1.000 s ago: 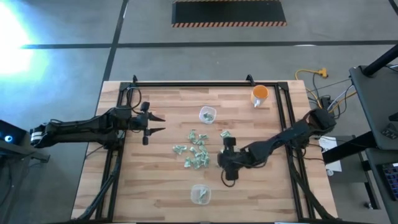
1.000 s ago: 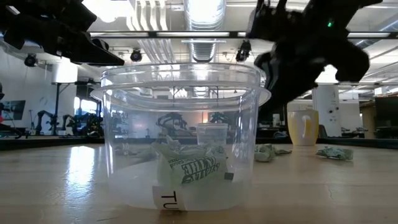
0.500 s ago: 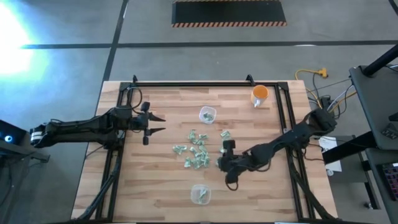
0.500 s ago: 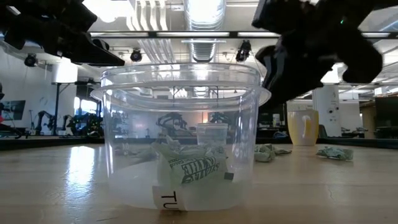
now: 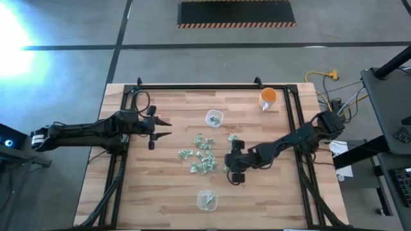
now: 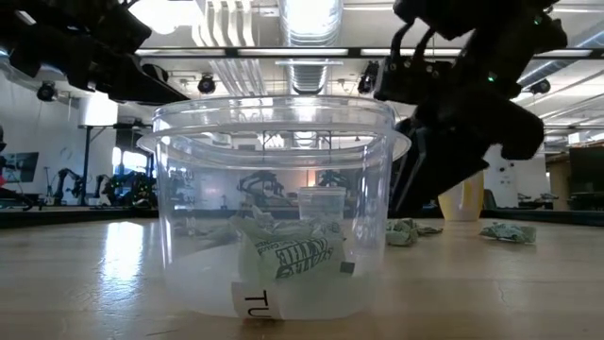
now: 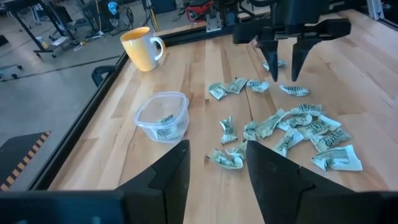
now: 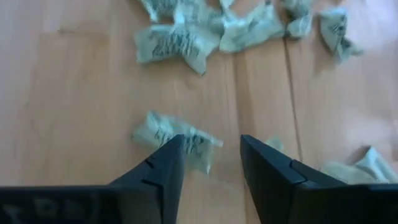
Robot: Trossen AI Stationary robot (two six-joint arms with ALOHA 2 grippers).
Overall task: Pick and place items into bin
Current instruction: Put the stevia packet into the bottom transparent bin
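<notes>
Several small pale green-and-white wrapped pieces [image 5: 202,156] lie scattered on the wooden table's middle. My right gripper [image 5: 229,165] hangs open just above the right side of this scatter, slanting down; in its wrist view one piece [image 8: 163,132] lies at one fingertip. The left wrist view shows the same gripper [image 7: 284,78] over the pieces. My left gripper [image 5: 162,128] waits open at the table's left, above the wood. One clear bin [image 5: 207,200] stands near the front edge with pieces inside [image 6: 288,255]. Another clear bin [image 5: 214,119] stands farther back. My right gripper has one fingertip [image 8: 169,152] in front of the near edge of a wrapped piece [image 8: 186,142] that lies flat on the table. I cannot tell whether it touches the piece. The other fingertip stands over bare wood.
A yellow cup [image 5: 268,98] stands at the table's far right. A black frame rail [image 5: 292,122] runs along the table's right side, and another along its left [image 5: 125,122]. Bare wood [image 5: 160,186] shows at the near left.
My right gripper has sunk toward the scattered pieces, shifted a little toward the table's far edge, and opened its fingers. The pieces and both bins lie as before.
</notes>
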